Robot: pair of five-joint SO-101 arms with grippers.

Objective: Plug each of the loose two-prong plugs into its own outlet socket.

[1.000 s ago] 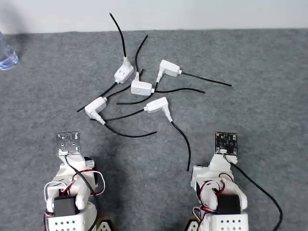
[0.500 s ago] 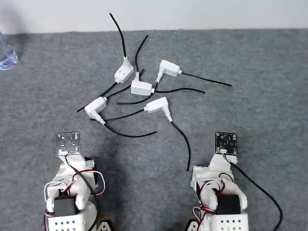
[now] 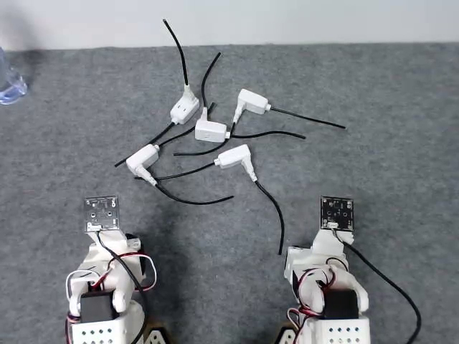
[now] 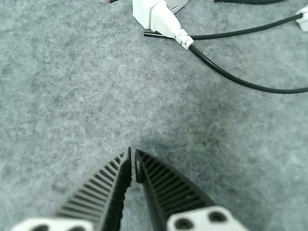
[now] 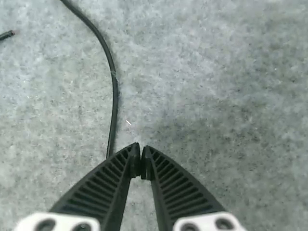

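loosely scattered plugs (image 3: 208, 131) on grey mat (image 3: 387, 93), left tool (image 4: 133, 159) closed, right tool (image 5: 140, 153) closed

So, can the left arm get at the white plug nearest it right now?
Probably yes: only bare carpet lies between the left gripper and that plug, though its jaws are shut.

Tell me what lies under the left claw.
Bare grey carpet lies under the left claw, which is shut on nothing. A white plug and its black cord lie farther out. The patch right beneath the claw itself is clear.
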